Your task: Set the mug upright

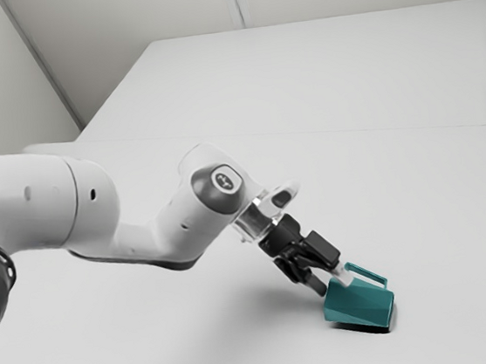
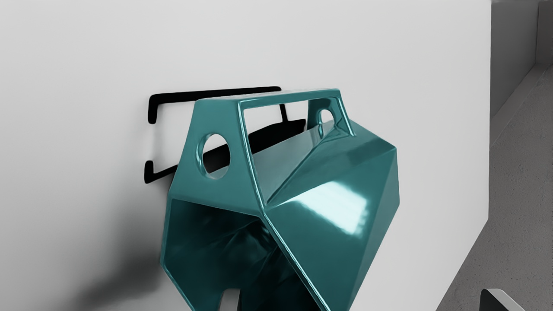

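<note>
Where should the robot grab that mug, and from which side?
I'd pinch the wall at the rim, coming from the mouth side: the mug lies tipped over with its mouth towards the gripper, so one finger could go inside, one outside. The handle juts upward, clear of that grip.

The rounded white arm (image 1: 165, 228) bears a round grey joint cap (image 1: 214, 201), 1 black oval spot (image 1: 93, 195) at the cap's 9 o'clock, and a blocky black 2-finger gripper (image 1: 333, 282).
</note>
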You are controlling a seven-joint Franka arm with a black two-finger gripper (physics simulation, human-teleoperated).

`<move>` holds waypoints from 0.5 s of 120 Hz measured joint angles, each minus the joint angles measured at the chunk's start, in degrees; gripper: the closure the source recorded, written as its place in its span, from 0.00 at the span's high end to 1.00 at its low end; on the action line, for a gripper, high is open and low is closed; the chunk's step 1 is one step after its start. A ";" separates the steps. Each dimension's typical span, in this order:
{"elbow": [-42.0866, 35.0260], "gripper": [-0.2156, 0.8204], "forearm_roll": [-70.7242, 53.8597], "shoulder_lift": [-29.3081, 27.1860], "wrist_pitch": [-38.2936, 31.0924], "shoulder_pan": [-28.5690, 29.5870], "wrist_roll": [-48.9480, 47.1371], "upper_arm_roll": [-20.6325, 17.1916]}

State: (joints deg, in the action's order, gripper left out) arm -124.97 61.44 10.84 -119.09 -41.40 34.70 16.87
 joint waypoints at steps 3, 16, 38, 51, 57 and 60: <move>0.14 0.79 0.24 0.21 -0.07 -0.12 0.20 0.00; 0.92 0.79 1.02 1.06 -0.29 -0.50 0.99 -0.06; 1.55 0.62 1.70 1.55 -0.90 -1.26 2.00 -0.21; 2.08 0.39 1.76 1.58 -1.36 -1.40 2.41 -0.55; 2.45 0.30 1.74 1.58 -1.51 -1.44 2.59 -0.64; 2.61 0.26 1.71 1.58 -1.57 -1.47 2.67 -0.67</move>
State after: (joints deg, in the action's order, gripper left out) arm -122.37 63.15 12.42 -120.65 -42.87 37.38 16.21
